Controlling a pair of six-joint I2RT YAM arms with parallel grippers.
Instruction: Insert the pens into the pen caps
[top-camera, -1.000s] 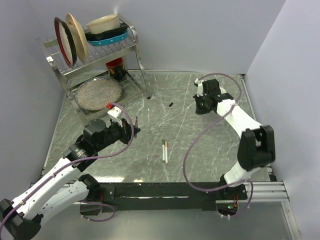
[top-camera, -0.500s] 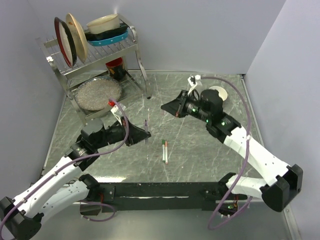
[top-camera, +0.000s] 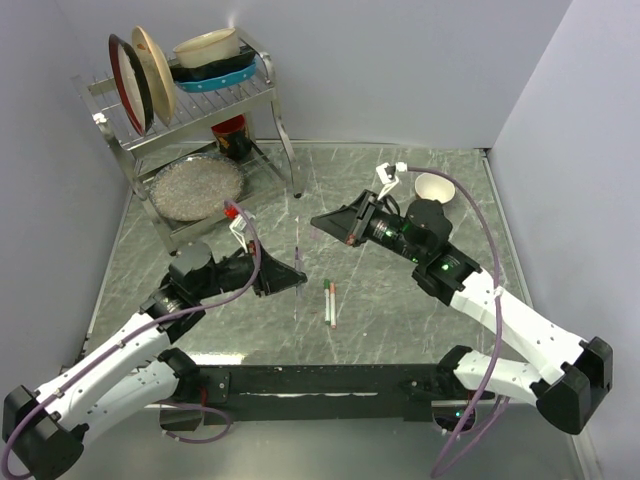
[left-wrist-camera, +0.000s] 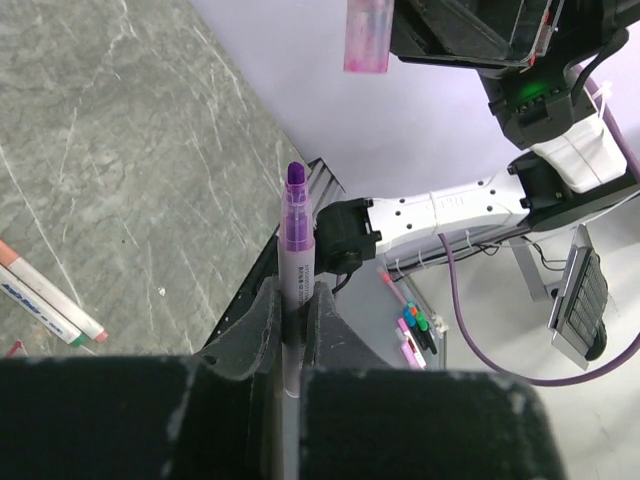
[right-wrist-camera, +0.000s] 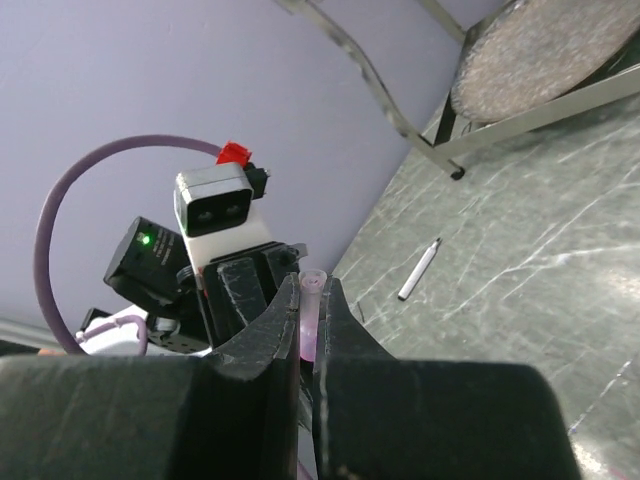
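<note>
Item one: slim marker pen with pale barrel and purple tip (left-wrist-camera: 294, 235). It is clamped upright in the closed left gripper (left-wrist-camera: 295, 320), above the grey marbled tabletop (top-camera: 400, 300).

Item two: short translucent pink pen cap (right-wrist-camera: 310, 300). It is pinched in the closed right gripper (top-camera: 322, 222) and held near the purple tip, apart from it.

Items three and four: white-barrelled pen with red-orange end (left-wrist-camera: 55, 293) and white-barrelled pen with green end (left-wrist-camera: 30, 298). They are laid side by side on the tabletop, between the two arms.

Item five: slim pale stick (right-wrist-camera: 419, 269), lying near the rack leg. It is possibly a cap, but too small to tell.
</note>
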